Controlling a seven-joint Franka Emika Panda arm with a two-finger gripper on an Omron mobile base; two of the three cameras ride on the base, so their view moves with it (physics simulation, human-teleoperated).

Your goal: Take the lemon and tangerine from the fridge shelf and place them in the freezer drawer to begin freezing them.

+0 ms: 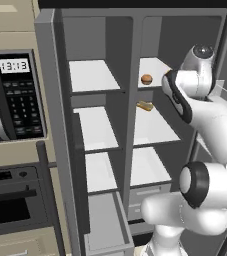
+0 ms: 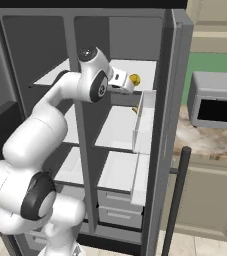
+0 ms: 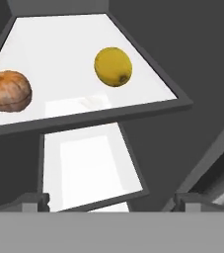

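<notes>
Small yellow roundish lemon & round orange-brown tangerine sat apart on white fridge shelf. Both likely light, firm, apt to roll; grip across the middle. Hand held nothing, tips wide.

Even flat lighting, soft low-resolution render

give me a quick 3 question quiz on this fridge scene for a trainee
1. True or false: the lemon and the tangerine lie on the same shelf, apart from each other.
2. Multiple choice: what is the gripper holding? A) the lemon B) the tangerine C) nothing
3. Fill in: on the shelf below the fruit lies a tan-brown ___ food item.

Key: 1. true. 2. C, the fingertips are spread wide with nothing between them. 3. elongated.
</notes>
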